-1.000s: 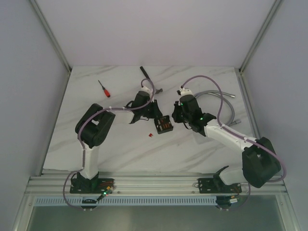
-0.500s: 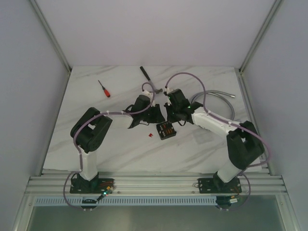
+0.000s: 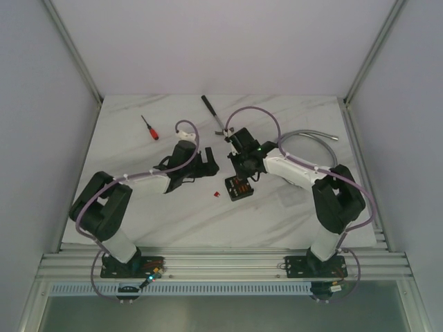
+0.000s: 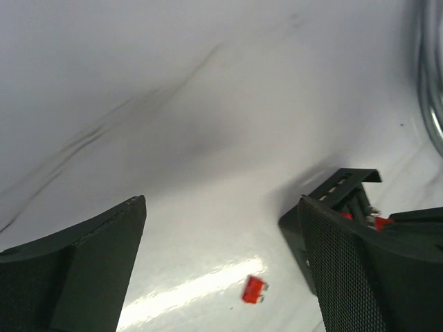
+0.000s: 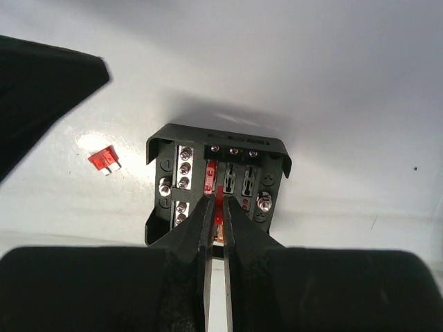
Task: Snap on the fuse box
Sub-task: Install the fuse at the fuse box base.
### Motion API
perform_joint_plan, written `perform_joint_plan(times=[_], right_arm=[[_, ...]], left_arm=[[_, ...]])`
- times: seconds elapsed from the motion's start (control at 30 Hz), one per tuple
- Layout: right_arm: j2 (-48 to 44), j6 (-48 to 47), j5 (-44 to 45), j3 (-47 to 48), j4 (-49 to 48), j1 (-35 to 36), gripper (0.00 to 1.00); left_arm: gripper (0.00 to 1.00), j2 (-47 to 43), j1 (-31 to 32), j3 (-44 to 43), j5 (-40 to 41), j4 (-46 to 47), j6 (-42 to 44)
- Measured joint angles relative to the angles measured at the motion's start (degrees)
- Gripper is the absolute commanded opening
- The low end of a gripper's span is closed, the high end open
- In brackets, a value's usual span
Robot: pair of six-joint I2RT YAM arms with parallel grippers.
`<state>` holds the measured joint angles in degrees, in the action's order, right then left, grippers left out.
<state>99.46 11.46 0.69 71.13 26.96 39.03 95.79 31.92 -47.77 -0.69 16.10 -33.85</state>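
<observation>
The right gripper (image 5: 216,202) was seen closed on a thin red fuse (image 5: 219,195), held at a slot of the fuse box (image 5: 271,169). The fuse box lay directly beneath it on the white table (image 5: 360,83). The left gripper (image 4: 221,207) was spread wide, empty, just beside it. Seating was judged underway, and a straight downward press was called for next.

One fuse box (image 3: 238,187), one loose red fuse (image 3: 216,194), one screwdriver (image 3: 149,128), one grey hose (image 3: 315,133)
</observation>
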Motion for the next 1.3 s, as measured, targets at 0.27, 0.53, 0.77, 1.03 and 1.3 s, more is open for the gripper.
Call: perform_joint_plan(times=[0.27,0.53,0.77,1.03,1.3], right_arm=[[3.48,-0.44,1.11,1.73,2.29,0.92,0.00],[5.75,-0.66,3.02,4.39,3.63,1.64,0.00],[5.95,-0.63,4.15,4.70,4.04,1.97,0.00],[5.95,-0.63,5.18,4.72,4.92,2.01,0.00],[5.95,-0.63,5.42,4.72,5.18,2.01,0.00]], left_arm=[[1.00,-6.91,-2.54,6.45,5.77,-1.29,-0.17],[1.00,-8.72,-3.63,7.67,8.50,-2.27,-0.63],[1.00,-8.72,-3.65,7.67,8.52,-2.29,-0.85],[1.00,-8.72,-3.74,7.67,8.52,-2.29,-1.05],[1.00,-8.72,-3.80,7.67,8.52,-2.32,-1.07]])
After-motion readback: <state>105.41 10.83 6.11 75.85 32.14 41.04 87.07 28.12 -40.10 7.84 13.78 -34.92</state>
